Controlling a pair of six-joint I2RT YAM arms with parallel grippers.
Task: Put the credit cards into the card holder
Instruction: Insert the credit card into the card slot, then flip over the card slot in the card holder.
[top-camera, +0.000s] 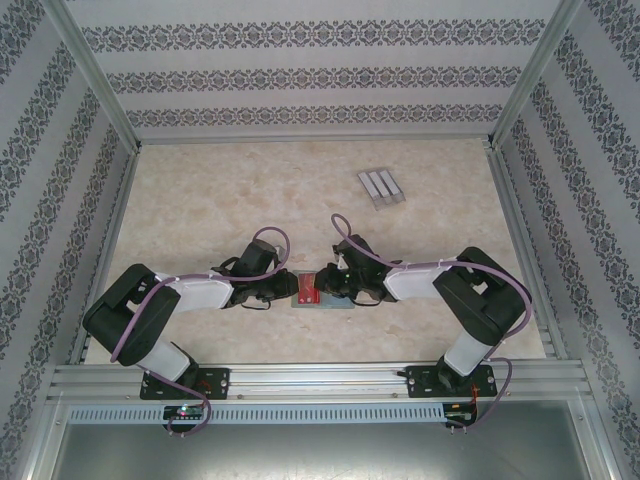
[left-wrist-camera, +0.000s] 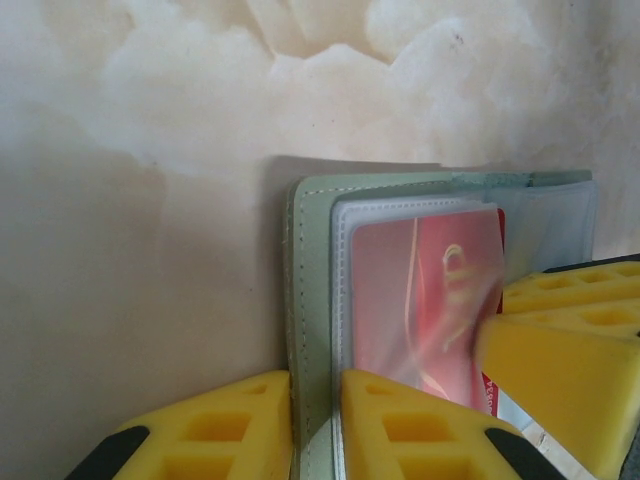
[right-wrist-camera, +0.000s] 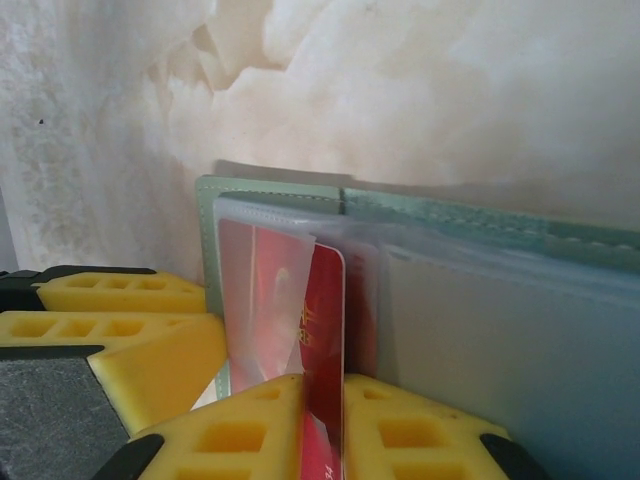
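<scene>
Your left pincer clamps the wallet by its edge; between your right pincer fingers stands the red card, grip unclear.

Glossy red plastic card, clear shiny sleeve, matt stitched green card holder, smooth table.

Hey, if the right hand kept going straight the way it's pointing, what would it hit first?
Probably the wallet: the red card between its fingers already sits in a clear pocket, so the fingers would likely meet that pocket's edge first.
</scene>
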